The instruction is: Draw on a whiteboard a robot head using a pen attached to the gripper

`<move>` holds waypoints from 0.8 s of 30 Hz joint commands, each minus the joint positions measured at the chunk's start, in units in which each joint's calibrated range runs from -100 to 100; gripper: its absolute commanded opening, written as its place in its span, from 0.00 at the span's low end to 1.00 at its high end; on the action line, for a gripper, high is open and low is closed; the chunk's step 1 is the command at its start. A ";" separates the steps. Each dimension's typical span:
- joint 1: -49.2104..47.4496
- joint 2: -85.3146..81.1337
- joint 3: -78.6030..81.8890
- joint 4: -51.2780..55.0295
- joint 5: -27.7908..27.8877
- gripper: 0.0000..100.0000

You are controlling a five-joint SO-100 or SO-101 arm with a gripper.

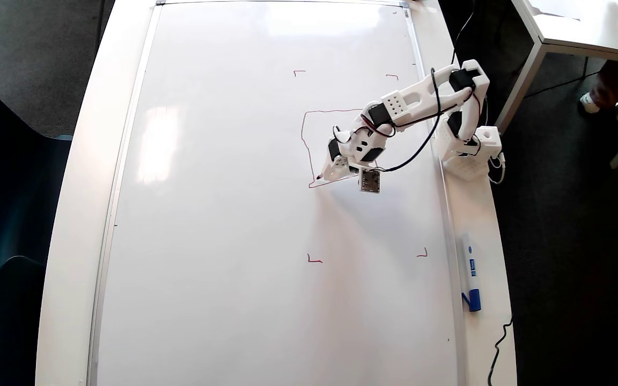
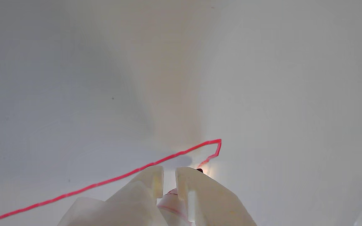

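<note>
Right of centre on the glossy white whiteboard [image 1: 234, 214], the white plastic gripper [image 1: 326, 174] is clamped on the slim white red-ended pen [image 2: 172, 201], tip down. Red robot head [image 1: 304, 145]: partial outline only; inner rectangles, antenna box left.

One whiteboard [image 1: 223, 214], four red corner marks [image 1: 314, 260], one blue-capped marker [image 1: 470, 279] — and one unfinished red outline [image 1: 304, 136].

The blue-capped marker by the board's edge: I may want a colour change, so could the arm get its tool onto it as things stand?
Probably not. The tool is shut on the pen, so it has no free grip. The blue-capped marker lies unobstructed on the table rim, beside the whiteboard.
</note>
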 commanded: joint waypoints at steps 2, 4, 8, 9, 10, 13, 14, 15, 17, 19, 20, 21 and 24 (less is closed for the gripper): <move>1.32 -8.26 6.56 0.69 -0.22 0.01; 1.61 -10.69 9.74 0.69 -0.27 0.01; 1.69 -11.78 13.01 0.00 -0.27 0.01; 1.69 -11.78 13.01 0.00 -0.33 0.01; 1.69 -11.78 12.74 0.00 -0.33 0.01; 1.69 -11.61 12.46 -0.17 -0.33 0.01; 1.69 -11.61 12.46 -0.17 -0.33 0.01; 1.69 -11.61 12.46 -0.17 -0.33 0.01; 1.69 -10.44 12.37 -2.35 -0.33 0.01; 1.69 -9.01 11.65 -3.39 -0.33 0.01; 1.61 -8.34 10.83 -3.39 -0.33 0.01; 1.54 -7.92 10.01 -3.39 -0.33 0.01; 1.10 -6.66 8.74 -3.48 -0.33 0.01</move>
